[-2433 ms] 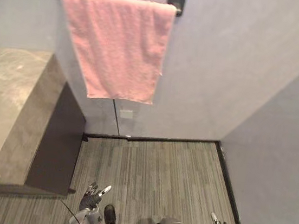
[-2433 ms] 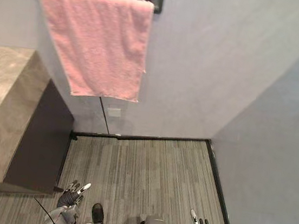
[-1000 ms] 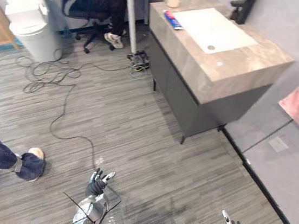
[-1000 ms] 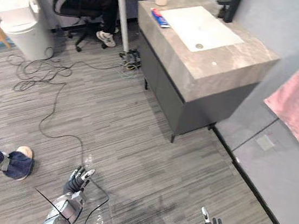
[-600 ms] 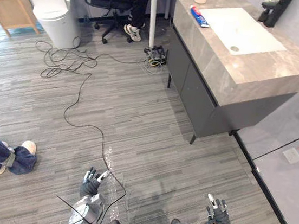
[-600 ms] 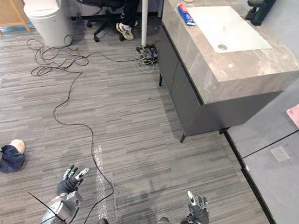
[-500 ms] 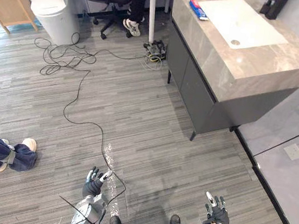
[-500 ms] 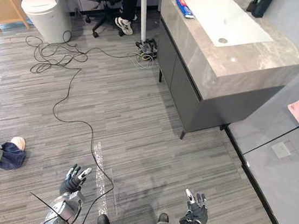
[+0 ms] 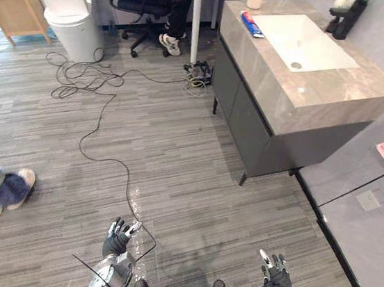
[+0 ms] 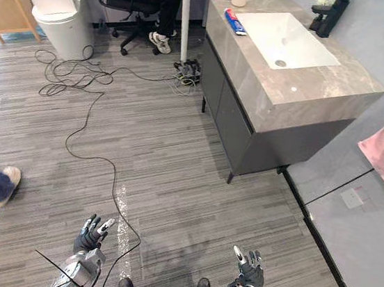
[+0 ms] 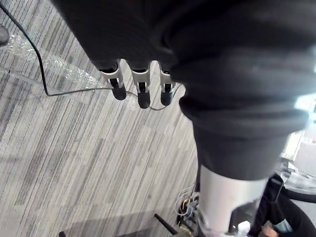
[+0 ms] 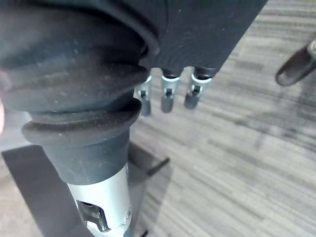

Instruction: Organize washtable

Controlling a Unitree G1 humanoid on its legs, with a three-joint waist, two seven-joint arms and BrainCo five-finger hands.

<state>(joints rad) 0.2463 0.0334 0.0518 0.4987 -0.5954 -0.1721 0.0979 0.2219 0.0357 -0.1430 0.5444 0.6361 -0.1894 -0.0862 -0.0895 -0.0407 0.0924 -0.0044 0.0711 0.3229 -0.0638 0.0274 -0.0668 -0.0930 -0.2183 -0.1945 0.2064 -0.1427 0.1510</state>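
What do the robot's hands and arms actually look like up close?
The left hand and right hand match: slim silver fingers with dark tips, and a dark ribbed cover like a rubber boot over the back and wrist. Behind it comes a smooth silver-grey arm.

Lighting bright and even across the floor (image 9: 193, 136); light falls from above. A pale glare streak (image 10: 123, 201) marks the boards near the lower middle. The sink (image 9: 299, 41) reads near-white. Soft shade lies under the washtable (image 9: 340, 81), along its front edge. In both wrist views the floor is well lit.
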